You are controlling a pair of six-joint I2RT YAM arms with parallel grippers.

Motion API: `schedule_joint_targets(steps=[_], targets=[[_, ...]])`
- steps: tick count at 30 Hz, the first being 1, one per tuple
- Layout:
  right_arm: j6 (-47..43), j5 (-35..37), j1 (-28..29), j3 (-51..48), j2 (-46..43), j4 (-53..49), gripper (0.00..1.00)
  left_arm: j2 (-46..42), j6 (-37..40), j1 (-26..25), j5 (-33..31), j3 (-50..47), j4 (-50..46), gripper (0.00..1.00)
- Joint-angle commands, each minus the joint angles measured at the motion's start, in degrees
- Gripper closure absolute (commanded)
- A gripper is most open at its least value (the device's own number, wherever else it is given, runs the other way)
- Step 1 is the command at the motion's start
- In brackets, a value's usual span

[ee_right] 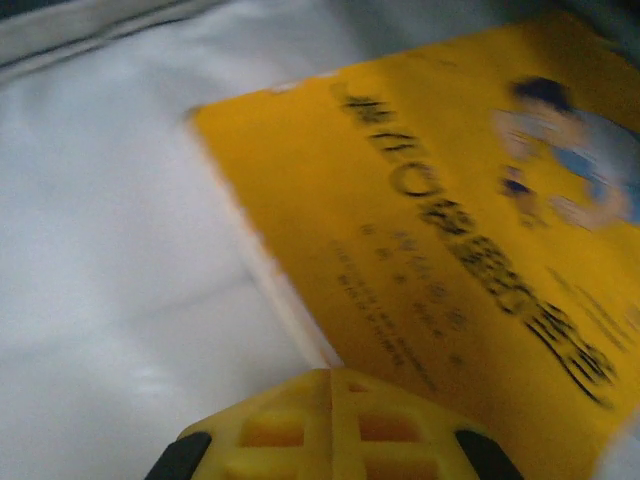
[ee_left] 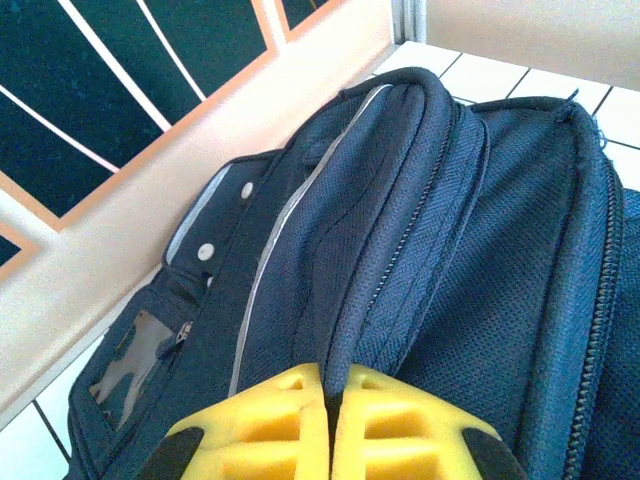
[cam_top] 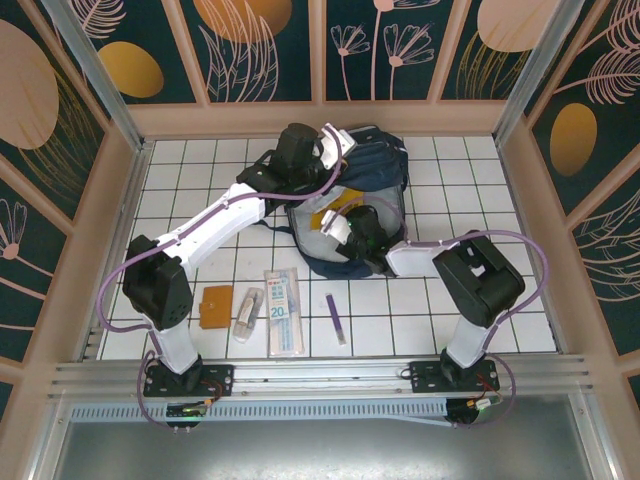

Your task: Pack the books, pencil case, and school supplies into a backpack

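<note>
left tool [ee_left: 330,425]: fingers together, pinched on a ridge of backpack [ee_left: 420,220] fabric by the look of it; my read: it holds the mouth up so the other arm can get in
right tool [ee_right: 330,420]: fingers together, nothing between them; sits inside the backpack opening, pointing at the yellow booklet [ee_right: 450,220]
yellow booklet: lies flat on the pale lining [ee_right: 120,300] inside the backpack, cover up; dark print and a cartoon figure, too blurred for me to read; near corner just ahead of the right tool, apart from it as far as I can tell
backpack: far centre of the bench [cam_top: 440,310]; navy weave, pale stripe, heavy zip tracks; main compartment open toward the arms
near edge of bench: a row, left to right; orange-brown book [cam_top: 217,305], greyish packet [cam_top: 248,312], clear pack [cam_top: 283,312] with blue "20", purple pen [cam_top: 336,318]; each lies flat and apart, laid out for one pick at a time, I think
progress: booklet in; the four on the bench not yet packed
</note>
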Motion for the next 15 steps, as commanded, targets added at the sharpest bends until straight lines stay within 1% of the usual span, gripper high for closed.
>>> schedule_joint_targets(steps=[1,2,3,5,7,9,12,13,15], targets=[[6.3,13.1,-1.9,0.7,1.7,9.4,0.99,-3.4,-0.1,-0.1,2.5,0.1,7.0,1.0],[8.3,14.9,-2.7,0.9,2.2,10.5,0.99,-3.6,0.0,-0.1,2.7,-0.1,7.0,1.0],[10.7,15.2,-3.7,1.1,2.8,11.1,0.99,-3.6,0.0,-0.1,3.0,-0.2,7.0,1.0],[15.1,13.5,-5.7,2.5,3.6,9.6,1.0,-3.8,-0.2,0.0,3.4,-0.7,7.3,1.0],[15.6,13.0,-6.1,3.7,4.1,9.5,0.99,-3.9,-0.3,-0.1,3.4,-1.1,7.7,1.0],[16.8,10.3,-6.1,4.5,3.1,7.9,0.96,-4.0,-0.5,-0.1,3.3,-1.6,8.2,1.0],[19.6,2.5,-6.1,2.0,-2.1,6.6,0.9,-4.0,-0.7,-0.1,2.7,-2.0,8.6,1.0],[20.2,-1.4,-6.2,0.2,-4.5,6.8,0.87,-3.9,-0.7,-0.1,2.2,-2.2,8.9,1.0],[20.3,-11.3,-6.2,-4.7,-10.8,7.7,0.82,-3.6,-0.7,-0.1,1.0,-2.7,9.3,0.88]])
